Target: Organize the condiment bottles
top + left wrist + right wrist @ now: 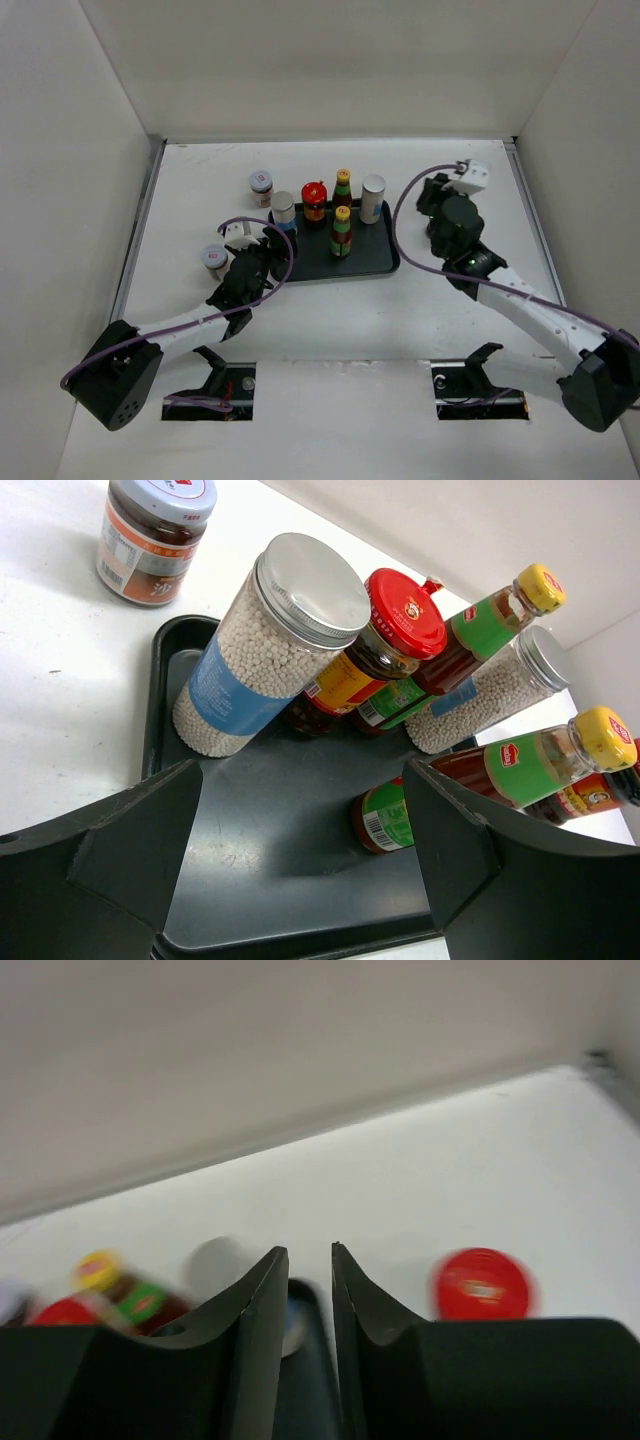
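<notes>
- While the left gripper point(300, 825) gapes wide and empty over the near-left rim of the tray point(157, 690), bare tray floor lies between its fingers point(120, 850).
- Just beyond stand a silver-capped shaker point(265, 650) and a yellow-capped bottle point(520, 765).
- Right gripper point(310, 1260) (blurred view) is almost closed, empty; a red-lidded jar point(482, 1283) sits on open table point(500, 1160) beyond it.

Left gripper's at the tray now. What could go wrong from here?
1. The open left gripper sits close to the shaker and a slim bottle on the crowded tray; a small drift could tip one into the others.
2. The red jar by the right gripper is blurred in its wrist view and unseen from the top, so a grasp could miss.
</notes>
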Tool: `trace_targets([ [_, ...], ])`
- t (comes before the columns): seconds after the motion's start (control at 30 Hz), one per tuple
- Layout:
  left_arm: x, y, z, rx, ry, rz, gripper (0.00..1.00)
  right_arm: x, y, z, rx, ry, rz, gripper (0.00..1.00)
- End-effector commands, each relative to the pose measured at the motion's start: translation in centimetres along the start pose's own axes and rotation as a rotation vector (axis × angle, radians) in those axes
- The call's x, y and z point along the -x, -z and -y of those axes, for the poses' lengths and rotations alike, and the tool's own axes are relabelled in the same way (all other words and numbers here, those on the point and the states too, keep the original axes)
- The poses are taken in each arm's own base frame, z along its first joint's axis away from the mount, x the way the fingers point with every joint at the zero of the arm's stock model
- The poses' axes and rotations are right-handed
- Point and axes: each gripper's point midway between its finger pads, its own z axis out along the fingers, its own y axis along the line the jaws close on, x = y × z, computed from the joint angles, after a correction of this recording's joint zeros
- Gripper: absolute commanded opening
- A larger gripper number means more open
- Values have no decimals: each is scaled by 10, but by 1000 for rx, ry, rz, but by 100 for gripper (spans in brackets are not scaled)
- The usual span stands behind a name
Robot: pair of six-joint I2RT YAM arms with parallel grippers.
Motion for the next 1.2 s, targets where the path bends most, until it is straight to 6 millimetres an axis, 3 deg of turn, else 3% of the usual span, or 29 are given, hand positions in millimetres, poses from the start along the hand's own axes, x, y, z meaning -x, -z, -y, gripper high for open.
trace_targets([
  [0.0, 11, -2, 12, -37, 38, 33, 81, -17, -1, 82, -305, 25, 7, 31],
  [0.03, 11, -2, 12, -38, 41, 33, 81, -24, -2, 99, -358, 48, -11, 36],
  [0.1, 11, -1, 14, -44, 46, 34, 81, -39, -8, 122, -422, 89, -51, 61],
  [0.13, 11, -1, 15, -47, 48, 33, 81, -46, -10, 127, -438, 98, -71, 75],
  [0.17, 11, -1, 15, -47, 48, 33, 81, -54, -14, 131, -442, 111, -95, 84],
  [0.33, 11, 0, 17, -55, 52, 28, 81, -81, -29, 134, -424, 142, -199, 98],
  [0.57, 11, -1, 14, -48, 55, 29, 81, -103, -49, 142, -412, 81, -268, 99],
  [0.67, 10, -2, 12, -43, 54, 29, 81, -110, -56, 136, -383, 49, -283, 97],
  [0.83, 11, -2, 13, -46, 53, 28, 81, -116, -68, 130, -365, 44, -296, 82],
  [0.9, 10, -2, 11, -40, 51, 28, 81, -116, -69, 130, -367, 42, -297, 72],
  [1.0, 10, -3, 10, -36, 52, 25, 81, -102, -67, 128, -368, 33, -248, 57],
  [1.07, 12, -2, 11, -40, 54, 31, 81, -85, -62, 127, -380, 37, -194, 55],
  [1.17, 10, -3, 9, -35, 52, 26, 81, -57, -50, 105, -335, 68, -125, 54],
])
